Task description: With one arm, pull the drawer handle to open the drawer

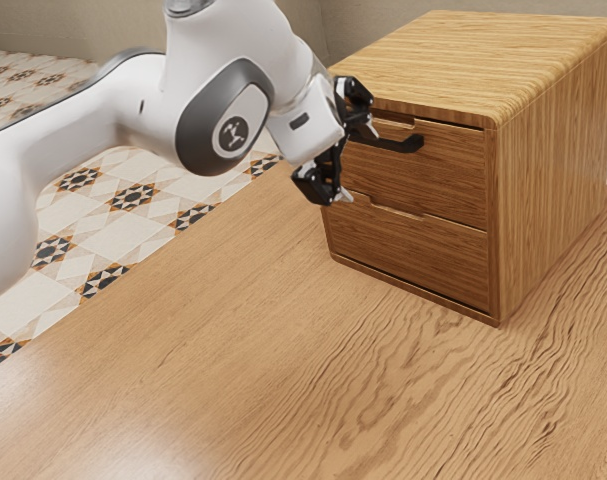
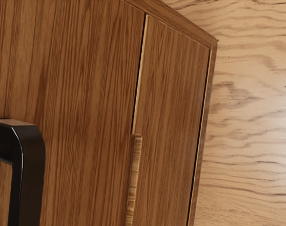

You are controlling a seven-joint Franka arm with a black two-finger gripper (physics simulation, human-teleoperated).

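A wooden cabinet point(image 1: 483, 60) with two drawers stands on a wooden tabletop at the exterior view's right. The top drawer point(image 1: 423, 185) carries a black bar handle point(image 1: 401, 145); its front looks about level with the lower drawer point(image 1: 413, 250). My gripper point(image 1: 345, 148) is at the handle's end nearest the arm. It is open, one finger point(image 1: 359, 105) above the bar's height and the other well below, neither pressing the bar. In the wrist view the handle's black corner point(image 2: 25, 160) stands close before the top drawer's front point(image 2: 81, 84), with the lower drawer point(image 2: 171, 122) beyond the seam.
The cabinet stands on a wood-grain tabletop point(image 1: 283, 380) that spreads toward the front. A patterned tile strip point(image 1: 113, 220) runs under the arm at the exterior view's left. A wall lies behind.
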